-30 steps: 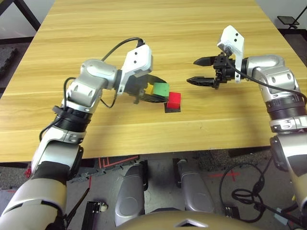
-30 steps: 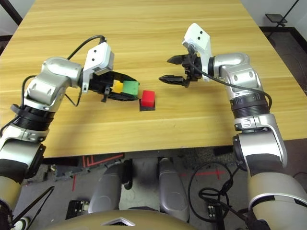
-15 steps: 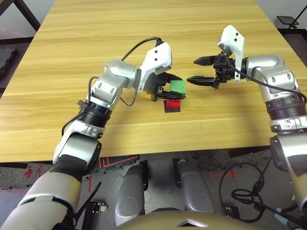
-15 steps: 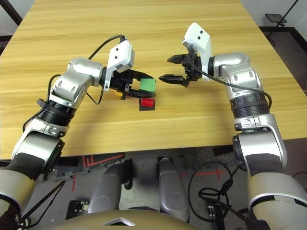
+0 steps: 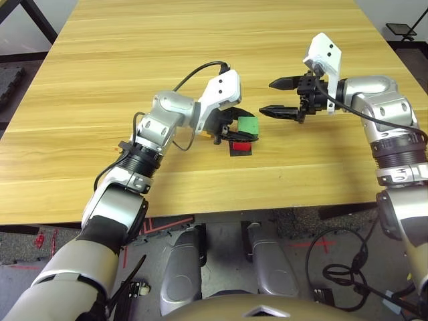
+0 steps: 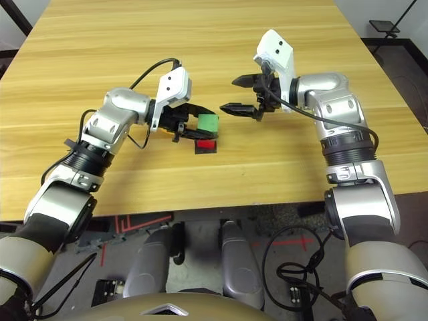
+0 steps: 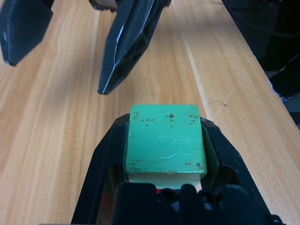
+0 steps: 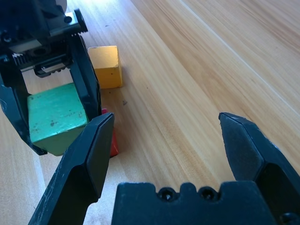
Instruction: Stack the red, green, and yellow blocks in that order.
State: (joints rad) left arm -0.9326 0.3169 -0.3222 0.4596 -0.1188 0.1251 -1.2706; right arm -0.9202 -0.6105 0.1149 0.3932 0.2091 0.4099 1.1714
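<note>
Between the left gripper's (image 7: 165, 150) two fingers, one green block (image 7: 165, 140) is pinched; one red block (image 5: 241, 146) and one yellow block (image 8: 106, 66) sit nearby; the right gripper (image 8: 166, 150) is spread, empty.

1 wooden table (image 5: 167, 190), grey floor (image 5: 221, 227) (red-taped)

On the bench (image 5: 134, 180) there are three blocks in total: one green block (image 7: 164, 138), one red block (image 5: 241, 146) and one yellow block (image 8: 106, 67). Also there is one black square patch (image 6: 206, 150), nearer to the bench's front edge than to its far edge.
</note>
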